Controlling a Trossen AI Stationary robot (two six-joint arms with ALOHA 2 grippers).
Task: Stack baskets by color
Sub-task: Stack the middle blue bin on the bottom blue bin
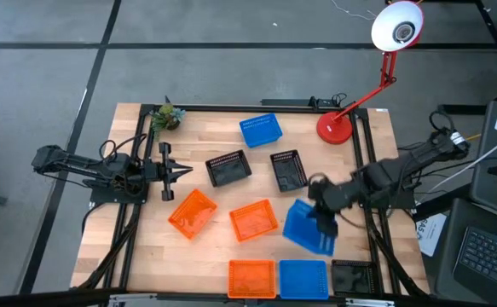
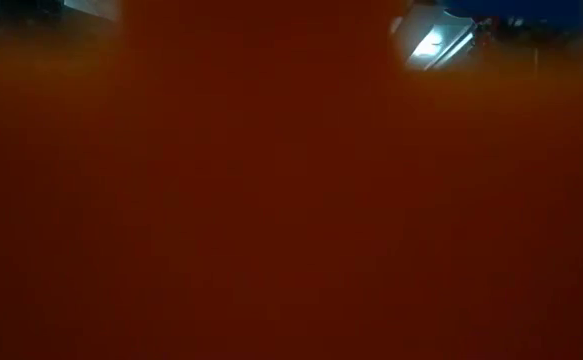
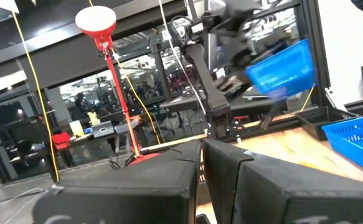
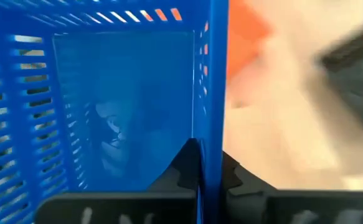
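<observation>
My right gripper (image 1: 323,223) is at the table's right, shut on a blue basket (image 1: 303,228) that hangs tilted above the wood (image 3: 282,65). Other baskets rest bottom-down on the table: blue (image 1: 260,130) at the far side, two black (image 1: 228,168) (image 1: 288,170) in the middle, two orange (image 1: 192,213) (image 1: 254,220) nearer. Along the near edge sit orange (image 1: 251,279), blue (image 1: 303,279) and black (image 1: 355,277) ones. My left gripper (image 1: 187,173) waits shut at the left, holding nothing. My right gripper pinches one side wall of the blue basket at its rim (image 4: 210,134), one finger inside the basket and one outside. The fingers slant down from the table's right side. The basket is lifted clear of the table and tilted, hanging below the fingers.
A red desk lamp has its base (image 1: 334,128) at the far right corner and its head (image 1: 397,27) beyond the table. A small potted plant (image 1: 168,116) is at the far left corner. An orange surface (image 2: 271,200) close to the lens fills the low view.
</observation>
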